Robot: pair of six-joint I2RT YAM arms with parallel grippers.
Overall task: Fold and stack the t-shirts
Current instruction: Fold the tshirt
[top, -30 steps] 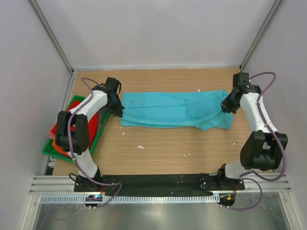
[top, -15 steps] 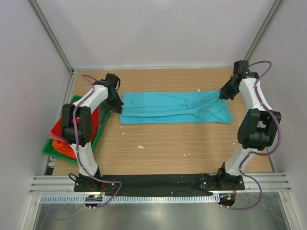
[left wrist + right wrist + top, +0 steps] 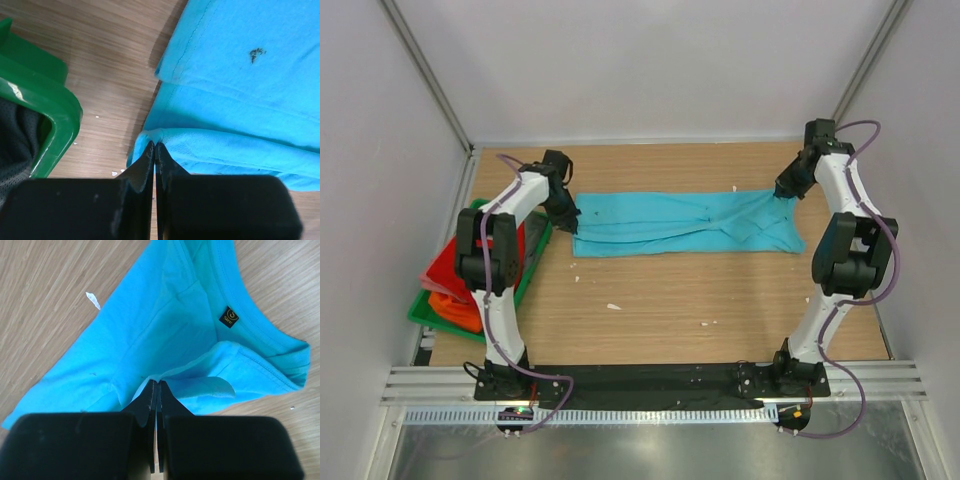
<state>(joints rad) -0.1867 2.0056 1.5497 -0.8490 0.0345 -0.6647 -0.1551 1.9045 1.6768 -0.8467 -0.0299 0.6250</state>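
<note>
Pale wood-grain table point(image 3: 670, 300), walled in white on three sides, carries a turquoise-blue t-shirt point(image 3: 680, 225) drawn out in a long, folded band across its far half. The left pincer point(image 3: 570, 215) is clamped on the band's left end, fingers pressed together over a rolled fold of the cloth. The right pincer point(image 3: 785, 190) grips the opposite end, pinched tight on a fold just below the collar. Both arms rise from their bases at the near edge and reach forward and outward, the left one leaning over the green tray point(image 3: 423, 318), the right one stretched along the table's right side, wrists angled down to the fabric.

The left wrist view shows a small dark mark point(image 3: 256, 54) on the turquoise cloth above the grasp. A black label point(image 3: 229, 317) sits inside the neckline in the right wrist view.

Several shirts are in view: the turquoise one on the table, plus red, orange and dark grey ones bunched in the single tray at the left edge. A few white scraps point(image 3: 613, 306) lie on the bare wood nearer the arms' bases.
</note>
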